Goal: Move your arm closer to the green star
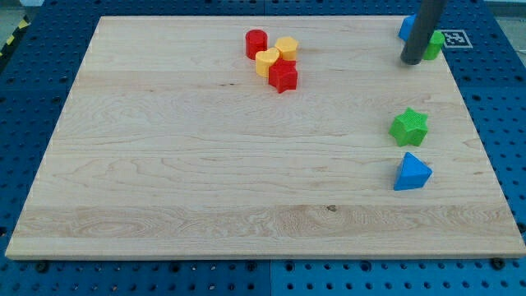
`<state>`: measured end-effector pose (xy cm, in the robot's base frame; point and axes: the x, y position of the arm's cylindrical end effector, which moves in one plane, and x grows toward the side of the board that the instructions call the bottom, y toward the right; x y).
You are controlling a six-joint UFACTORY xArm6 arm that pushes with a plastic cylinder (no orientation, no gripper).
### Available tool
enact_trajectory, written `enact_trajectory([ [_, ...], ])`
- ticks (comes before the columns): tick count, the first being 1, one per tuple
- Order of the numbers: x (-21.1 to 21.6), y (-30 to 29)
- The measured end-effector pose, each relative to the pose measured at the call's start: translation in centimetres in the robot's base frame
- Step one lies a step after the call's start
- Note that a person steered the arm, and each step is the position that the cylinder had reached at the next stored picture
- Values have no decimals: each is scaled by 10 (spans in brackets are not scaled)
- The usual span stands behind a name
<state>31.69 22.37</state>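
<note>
Nearest the camera, toward the view's bottom right, sits the blue triangular block (411, 173), and just above it, close but apart, lies the green star (408, 127) on the wooden table (205, 164). That star is the target, resting near the table's right edge about halfway up the view. My tip (411, 60) stands well up from it, near the view's top right corner, almost straight above the star in the picture, so the move ahead is, as I judge it, a nearly straight slide toward the view's bottom with hardly any sideways shift. No block lies between tip and star. This arm carries no claw, only the dark rod, so nothing is clenched or grasped. Right behind the rod a blue block (406, 26) and a green block (434, 45) are partly hidden; their shapes cannot be made out. Well apart, at the view's top centre, cluster a red cylinder (256, 43), a yellow hexagon (287, 47), a yellow heart (266, 61) and a red star (283, 76).
</note>
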Motion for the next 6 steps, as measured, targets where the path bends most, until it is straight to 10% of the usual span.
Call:
enact_trajectory([
  [6, 174, -81],
])
